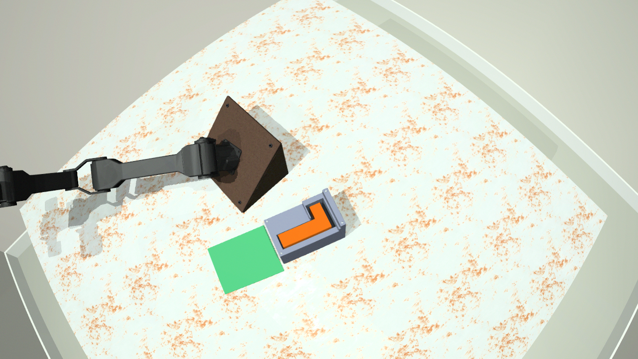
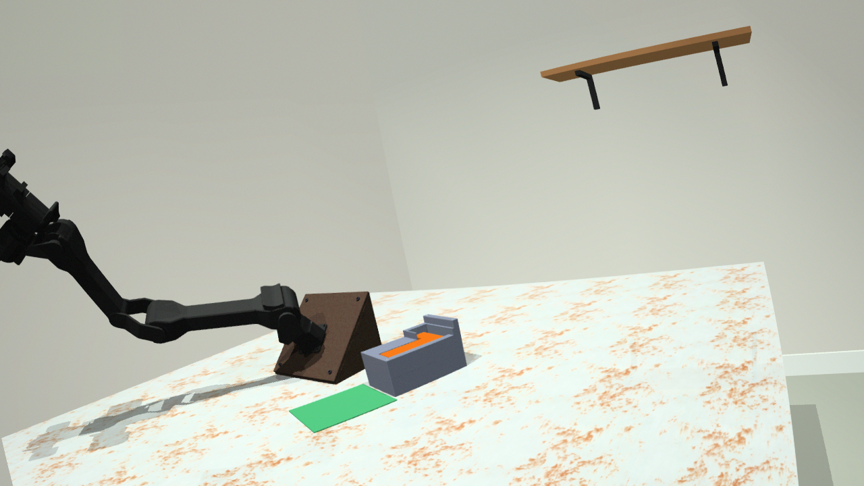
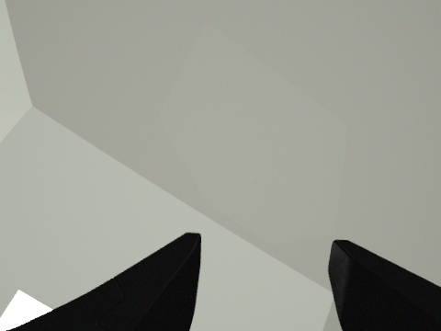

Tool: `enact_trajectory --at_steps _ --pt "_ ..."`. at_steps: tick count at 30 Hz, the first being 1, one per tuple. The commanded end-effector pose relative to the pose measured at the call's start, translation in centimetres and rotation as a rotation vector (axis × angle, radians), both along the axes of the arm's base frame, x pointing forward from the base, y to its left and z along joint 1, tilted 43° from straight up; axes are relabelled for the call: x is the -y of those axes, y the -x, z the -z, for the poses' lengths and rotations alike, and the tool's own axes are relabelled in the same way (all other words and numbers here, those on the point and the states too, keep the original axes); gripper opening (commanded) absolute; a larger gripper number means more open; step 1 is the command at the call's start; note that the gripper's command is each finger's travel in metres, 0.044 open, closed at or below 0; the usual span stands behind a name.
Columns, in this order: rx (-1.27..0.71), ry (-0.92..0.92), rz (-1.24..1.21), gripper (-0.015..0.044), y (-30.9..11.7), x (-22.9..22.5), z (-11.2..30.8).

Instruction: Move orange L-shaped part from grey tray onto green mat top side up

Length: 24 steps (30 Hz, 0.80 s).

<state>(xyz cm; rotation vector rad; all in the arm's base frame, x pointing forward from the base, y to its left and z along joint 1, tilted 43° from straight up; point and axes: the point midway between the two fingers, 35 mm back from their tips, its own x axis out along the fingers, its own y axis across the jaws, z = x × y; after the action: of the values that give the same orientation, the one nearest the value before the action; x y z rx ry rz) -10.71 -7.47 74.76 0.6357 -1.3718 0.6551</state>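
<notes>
The orange L-shaped part (image 1: 306,230) (image 2: 406,347) lies flat in the pocket of the grey tray (image 1: 285,216) (image 2: 422,362), its L-shaped end toward the tray's raised wall. The green mat (image 1: 245,260) (image 2: 341,408) lies flat beside the tray's other end, with nothing on it. My gripper (image 3: 265,252) shows only its two black fingertips in the wrist view. They stand partly open, with a gap and nothing between them. The gripper is far to the left of the tray, beyond the left edge of the top and exterior views, pointing away at wall and floor.
A brown wedge-shaped base (image 1: 249,147) (image 2: 338,326) carries the arm (image 1: 147,167) (image 2: 220,311) and stands close to the tray. The arm stretches left past the table edge. A wooden shelf (image 2: 652,54) hangs on the wall behind the table.
</notes>
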Motion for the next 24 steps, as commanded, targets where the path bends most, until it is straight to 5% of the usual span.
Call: enact_trajectory --at_steps 1,14,24 --pt "-0.172 0.072 -0.028 0.0180 -6.5 -4.0 -0.1" --pt "-0.494 0.228 -0.071 0.0180 -19.4 -12.2 3.1" --pt "-0.856 0.351 -0.065 0.0180 -31.7 -19.2 10.2"
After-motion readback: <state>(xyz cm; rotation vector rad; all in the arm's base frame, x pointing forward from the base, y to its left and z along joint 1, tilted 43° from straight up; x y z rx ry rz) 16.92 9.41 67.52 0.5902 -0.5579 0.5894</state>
